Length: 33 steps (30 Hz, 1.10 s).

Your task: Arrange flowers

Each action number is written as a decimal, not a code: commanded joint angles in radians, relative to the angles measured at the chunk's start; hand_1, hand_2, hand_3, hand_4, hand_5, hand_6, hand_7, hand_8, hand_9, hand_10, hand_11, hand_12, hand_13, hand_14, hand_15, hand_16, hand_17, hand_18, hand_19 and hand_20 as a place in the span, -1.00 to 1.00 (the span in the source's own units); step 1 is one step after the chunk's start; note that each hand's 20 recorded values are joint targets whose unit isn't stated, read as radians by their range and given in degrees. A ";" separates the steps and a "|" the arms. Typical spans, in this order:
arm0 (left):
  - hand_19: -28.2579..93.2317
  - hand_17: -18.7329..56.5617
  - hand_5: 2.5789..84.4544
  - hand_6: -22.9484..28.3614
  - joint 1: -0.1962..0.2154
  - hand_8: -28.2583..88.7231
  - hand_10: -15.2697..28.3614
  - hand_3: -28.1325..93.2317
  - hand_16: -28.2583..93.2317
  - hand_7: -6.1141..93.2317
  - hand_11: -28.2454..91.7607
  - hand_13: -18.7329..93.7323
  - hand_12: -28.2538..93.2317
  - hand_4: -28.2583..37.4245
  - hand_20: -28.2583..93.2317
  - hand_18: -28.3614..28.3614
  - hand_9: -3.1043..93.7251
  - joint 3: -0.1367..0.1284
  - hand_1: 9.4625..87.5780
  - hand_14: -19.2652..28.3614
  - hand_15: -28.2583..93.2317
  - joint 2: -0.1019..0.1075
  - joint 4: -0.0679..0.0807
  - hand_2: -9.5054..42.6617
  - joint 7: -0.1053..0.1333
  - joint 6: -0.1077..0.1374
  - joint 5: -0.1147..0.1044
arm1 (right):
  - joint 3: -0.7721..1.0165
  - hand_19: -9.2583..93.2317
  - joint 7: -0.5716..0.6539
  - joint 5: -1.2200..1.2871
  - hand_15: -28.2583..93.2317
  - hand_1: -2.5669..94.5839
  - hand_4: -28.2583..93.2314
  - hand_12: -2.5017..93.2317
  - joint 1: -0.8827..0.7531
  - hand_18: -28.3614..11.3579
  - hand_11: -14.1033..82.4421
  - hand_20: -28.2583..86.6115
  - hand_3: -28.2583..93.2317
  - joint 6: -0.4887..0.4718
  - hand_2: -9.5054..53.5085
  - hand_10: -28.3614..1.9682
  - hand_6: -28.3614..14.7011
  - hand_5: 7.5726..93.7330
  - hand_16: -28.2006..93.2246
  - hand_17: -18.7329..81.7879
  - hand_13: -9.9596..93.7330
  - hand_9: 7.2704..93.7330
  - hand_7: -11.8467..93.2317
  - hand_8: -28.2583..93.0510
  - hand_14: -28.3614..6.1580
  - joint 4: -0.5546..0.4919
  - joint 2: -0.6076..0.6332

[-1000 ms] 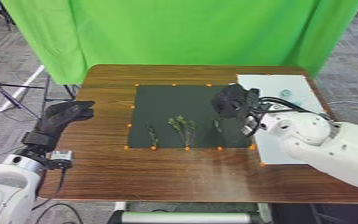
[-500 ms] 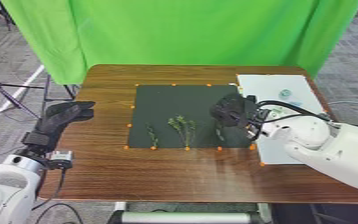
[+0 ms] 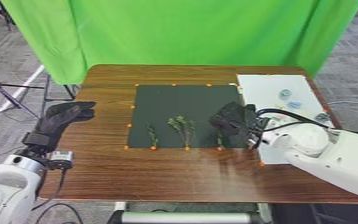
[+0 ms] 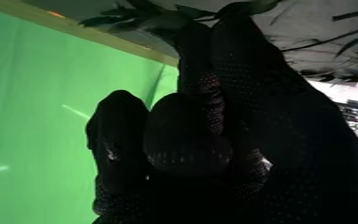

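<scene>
In the head view my right hand (image 3: 231, 120) is low over the right part of the dark mat (image 3: 182, 96), shut on a small green sprig (image 3: 219, 138) near the mat's front edge. A branched green sprig (image 3: 182, 127) lies at the mat's front middle, and a thin sprig (image 3: 152, 134) lies left of it. In the right wrist view the fingertips and thumb of my right hand (image 4: 238, 75) pinch together at dark leaves (image 4: 127, 21). My left hand (image 3: 66, 113) is open above the table, left of the mat.
Orange markers line the mat's edges. A white sheet (image 3: 266, 83) lies along the table's right side, partly under the right arm, with small pale blue-green pieces (image 3: 285, 93) on it. Bare brown wood (image 3: 158, 175) extends in front of the mat. A green curtain hangs behind the table.
My right hand has moved lower over the mat. More of the white sheet's pieces show. The left hand has stayed still.
</scene>
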 commanded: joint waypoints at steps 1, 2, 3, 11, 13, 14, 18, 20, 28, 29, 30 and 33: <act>-0.27 -0.42 0.12 0.04 -0.002 -0.62 0.46 0.45 -0.53 -0.61 -0.19 -0.01 -0.32 -0.80 -0.29 0.52 0.04 -0.003 -0.57 0.68 -0.15 -0.007 0.003 -0.70 0.000 -0.015 0.005 | -0.003 1.00 0.021 -0.037 0.64 0.39 -0.68 0.19 0.006 -0.14 -0.45 0.62 0.41 -0.010 -1.00 0.27 0.35 0.18 0.02 0.56 0.81 0.54 0.35 -0.35 0.63 -0.012 0.010; -0.27 -0.42 0.12 0.04 -0.003 -0.62 0.46 0.45 -0.53 -0.61 -0.19 -0.01 -0.32 -0.80 -0.29 0.52 0.04 -0.003 -0.57 0.68 -0.15 -0.007 0.003 -0.70 -0.002 -0.014 0.004 | -0.002 1.00 0.018 -0.041 0.63 0.39 -0.69 0.17 0.003 -0.15 -0.47 0.62 0.42 0.000 -1.00 0.29 0.36 0.17 0.01 0.55 0.80 0.51 0.33 -0.33 0.62 -0.007 0.007; -0.27 -0.42 0.12 0.04 -0.004 -0.62 0.46 0.45 -0.53 -0.61 -0.19 -0.01 -0.32 -0.80 -0.29 0.52 0.04 -0.002 -0.56 0.68 -0.15 -0.007 0.004 -0.70 -0.001 -0.015 0.005 | -0.001 1.00 0.019 -0.046 0.63 0.38 -0.69 0.15 0.003 -0.15 -0.48 0.61 0.42 -0.002 -1.00 0.30 0.38 0.17 0.01 0.55 0.80 0.50 0.33 -0.32 0.61 -0.008 0.008; -0.27 -0.42 0.12 0.03 -0.002 -0.62 0.46 0.45 -0.53 -0.60 -0.19 -0.01 -0.32 -0.80 -0.29 0.52 0.03 -0.004 -0.56 0.68 -0.16 -0.008 0.002 -0.71 -0.002 -0.019 0.005 | -0.003 1.00 0.034 -0.062 0.64 0.35 -0.71 0.08 0.002 -0.15 -0.52 0.60 0.41 0.007 -1.00 0.29 0.42 0.17 0.00 0.54 0.79 0.42 0.19 -0.32 0.60 -0.010 0.008; -0.27 -0.42 0.12 0.03 -0.004 -0.62 0.46 0.46 -0.53 -0.60 -0.19 -0.01 -0.32 -0.80 -0.29 0.52 0.03 -0.003 -0.56 0.68 -0.16 -0.008 0.003 -0.72 -0.003 -0.017 0.006 | 0.001 1.00 0.040 -0.060 0.64 0.35 -0.72 0.07 -0.001 -0.15 -0.53 0.60 0.42 0.003 -1.00 0.30 0.43 0.17 0.00 0.54 0.78 0.42 0.15 -0.32 0.61 -0.012 0.007; -0.27 -0.42 0.12 0.04 -0.004 -0.62 0.46 0.46 -0.53 -0.61 -0.19 -0.01 -0.32 -0.80 -0.29 0.52 0.03 -0.003 -0.56 0.68 -0.16 -0.008 0.003 -0.72 -0.003 -0.018 0.005 | 0.002 1.00 0.044 -0.058 0.64 0.34 -0.72 0.07 -0.003 -0.15 -0.53 0.60 0.42 0.001 -1.00 0.31 0.43 0.18 0.00 0.54 0.78 0.41 0.12 -0.33 0.60 -0.014 0.007; -0.27 -0.42 0.12 0.03 -0.008 -0.62 0.46 0.46 -0.53 -0.60 -0.19 -0.01 -0.32 -0.80 -0.29 0.52 0.03 -0.001 -0.56 0.68 -0.16 -0.009 0.006 -0.72 -0.003 -0.023 0.006 | 0.005 1.00 0.048 -0.068 0.65 0.33 -0.72 0.06 -0.004 -0.15 -0.53 0.60 0.42 0.004 -1.00 0.31 0.43 0.19 -0.01 0.53 0.77 0.41 0.08 -0.33 0.60 -0.013 0.004; -0.27 -0.43 0.12 0.03 -0.007 -0.62 0.46 0.46 -0.53 -0.60 -0.19 -0.01 -0.32 -0.80 -0.29 0.52 0.03 0.000 -0.56 0.68 -0.16 -0.008 0.005 -0.72 -0.002 -0.022 0.006 | 0.001 1.00 0.052 -0.067 0.65 0.32 -0.72 0.04 -0.001 -0.16 -0.54 0.60 0.42 0.005 -1.00 0.31 0.44 0.19 -0.01 0.53 0.77 0.40 0.06 -0.34 0.60 -0.015 0.004; -0.28 -0.42 0.13 0.01 -0.006 -0.62 0.46 0.45 -0.53 -0.60 -0.19 -0.01 -0.32 -0.79 -0.29 0.52 0.03 -0.001 -0.54 0.67 -0.16 -0.009 0.005 -0.72 -0.004 -0.023 0.006 | -0.001 1.00 0.057 -0.072 0.65 0.29 -0.74 -0.15 0.003 -0.16 -0.45 0.60 0.44 0.006 -1.00 0.29 0.54 0.16 -0.01 0.52 0.76 0.30 -0.06 -0.39 0.60 -0.023 0.009; -0.28 -0.42 0.13 0.01 -0.010 -0.62 0.45 0.45 -0.53 -0.60 -0.19 -0.01 -0.32 -0.79 -0.29 0.52 0.03 0.002 -0.54 0.67 -0.16 -0.008 0.006 -0.72 -0.005 -0.024 0.007 | -0.005 1.00 0.061 -0.073 0.65 0.28 -0.74 -0.16 0.006 -0.16 -0.44 0.60 0.45 0.009 -1.00 0.28 0.56 0.15 -0.01 0.52 0.76 0.29 -0.06 -0.39 0.60 -0.025 0.011; -0.28 -0.42 0.13 0.00 -0.012 -0.62 0.46 0.45 -0.53 -0.60 -0.19 -0.01 -0.32 -0.78 -0.29 0.52 0.03 0.002 -0.54 0.67 -0.16 -0.008 0.007 -0.73 -0.006 -0.027 0.008 | -0.005 1.00 0.060 -0.070 0.65 0.27 -0.74 -0.20 0.006 -0.16 -0.41 0.60 0.46 0.015 -1.00 0.27 0.57 0.14 -0.01 0.52 0.76 0.28 -0.07 -0.40 0.60 -0.024 0.011; -0.28 -0.43 0.14 -0.01 -0.014 -0.62 0.46 0.45 -0.53 -0.59 -0.19 -0.01 -0.32 -0.78 -0.29 0.52 0.03 0.005 -0.53 0.67 -0.16 -0.006 0.008 -0.73 -0.005 -0.028 0.008 | -0.006 1.00 0.060 -0.055 0.65 0.22 -0.76 -0.32 0.010 -0.17 -0.34 0.60 0.50 0.013 -1.00 0.21 0.61 0.12 -0.01 0.52 0.76 0.23 -0.11 -0.42 0.59 -0.029 0.014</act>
